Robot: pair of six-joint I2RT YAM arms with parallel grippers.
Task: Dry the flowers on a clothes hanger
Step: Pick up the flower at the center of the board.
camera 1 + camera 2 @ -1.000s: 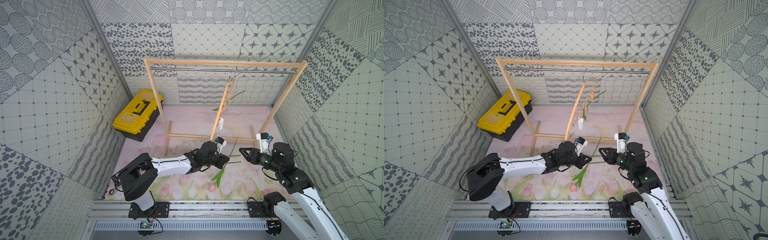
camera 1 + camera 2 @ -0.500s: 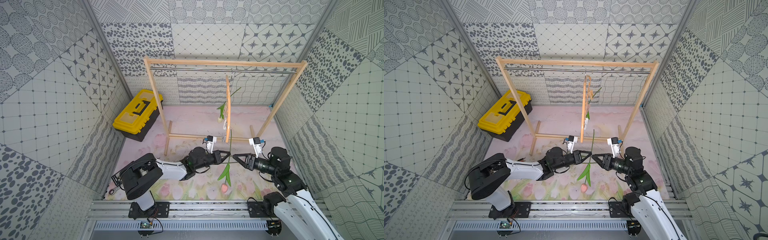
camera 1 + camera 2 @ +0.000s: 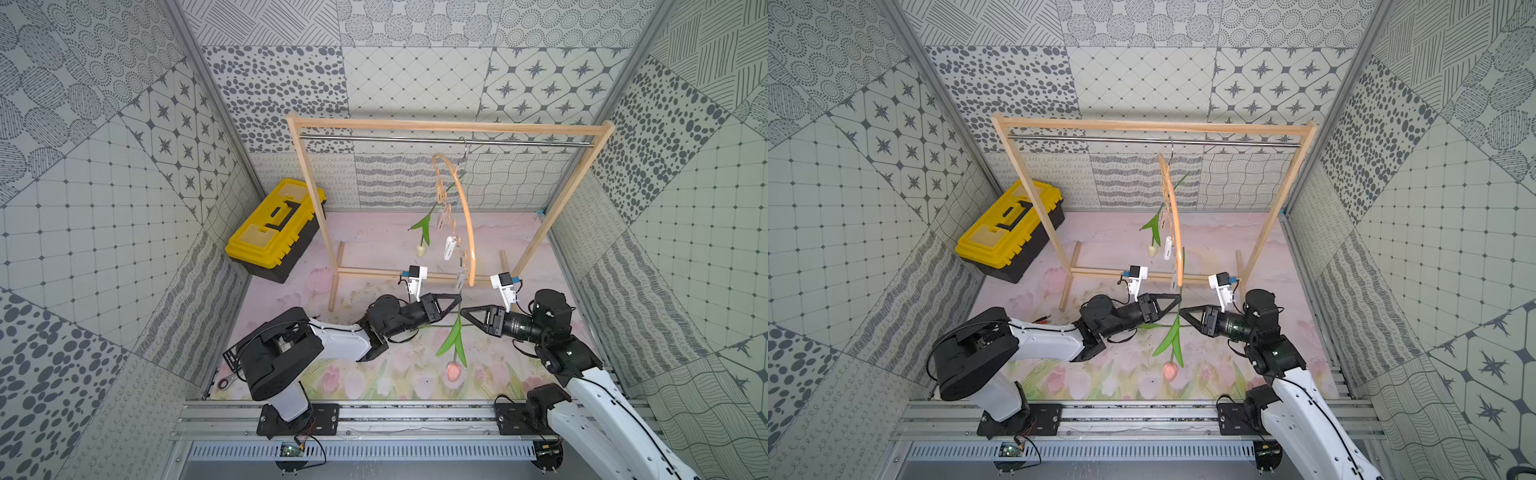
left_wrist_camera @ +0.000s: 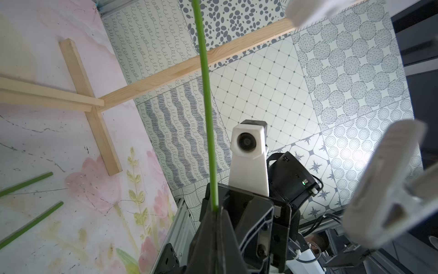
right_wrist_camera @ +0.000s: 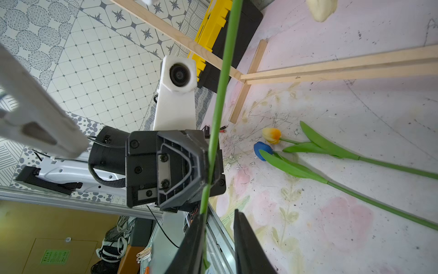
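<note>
In both top views the left gripper [image 3: 458, 298] is clamped on the stem of the pink tulip [image 3: 456, 332], just below the centre of the frame. The flower hangs head down over the mat [image 3: 374, 232]. The right gripper [image 3: 462, 310] meets that stem from the opposite side. Its jaws are slightly apart and the stem lies against one finger [image 5: 192, 246] (not pinched, by the right wrist view). Just above, at centre frame, the hanger [image 3: 468, 224] hangs from the wooden rack [image 3: 453, 126], with a cream tulip [image 3: 421, 249] dangling from it. A yellow tulip [image 5: 271, 135] and a blue tulip [image 5: 261, 147] lie side by side on the mat. A toolbox [image 3: 274, 224] sits at left centre.
</note>
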